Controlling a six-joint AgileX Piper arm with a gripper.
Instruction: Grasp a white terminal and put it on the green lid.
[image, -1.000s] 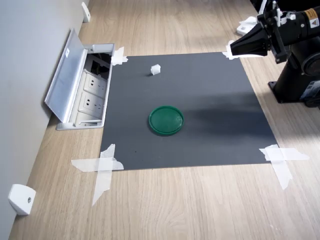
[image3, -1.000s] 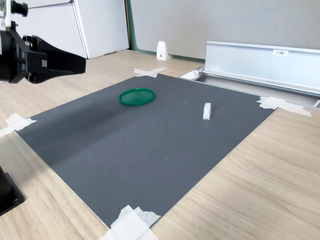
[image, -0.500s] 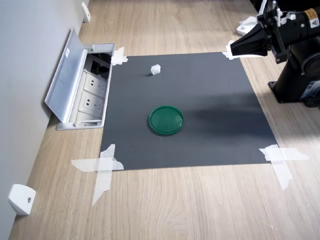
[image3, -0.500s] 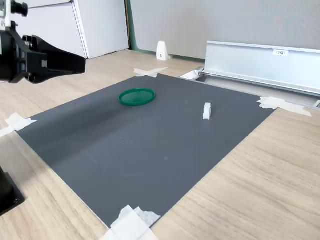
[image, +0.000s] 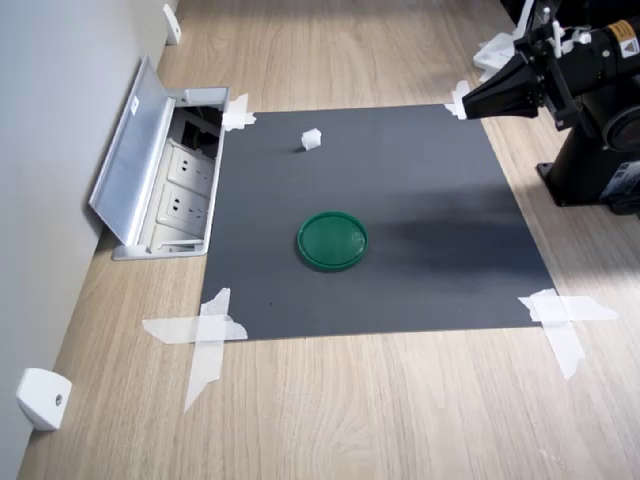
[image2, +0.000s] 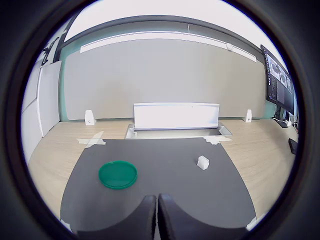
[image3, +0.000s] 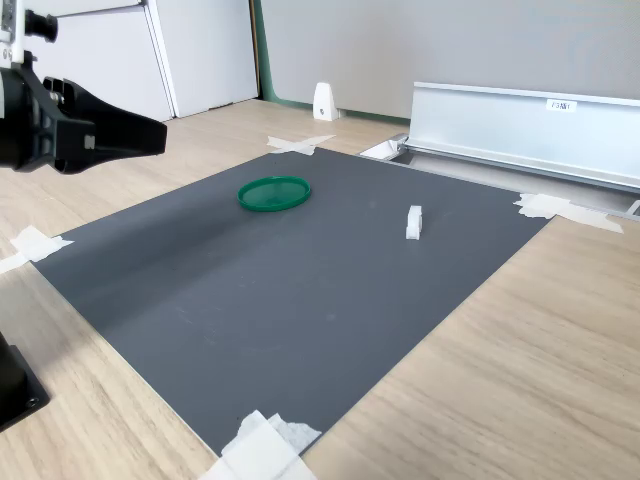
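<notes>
Since a second ago my gripper (image: 468, 103) has edged back from the mat's corner; nothing else shifted. First exterior view: green lid (image: 332, 240) sits empty mid-mat (image: 420, 260), white terminal (image: 311, 139) well apart from it. Wrist view: fingers (image2: 145, 217) pressed together, holding nothing. Second exterior view: terminal right of lid, arm at left.

1. In the first exterior view you see the green lid (image: 332, 240) on the mat (image: 420, 260), near its middle.
2. The white terminal (image: 311, 139) sits on the mat too, well apart from the lid, toward the far edge.
3. The socket box (image: 180, 195) lies off the mat at the first exterior view's left.
</notes>
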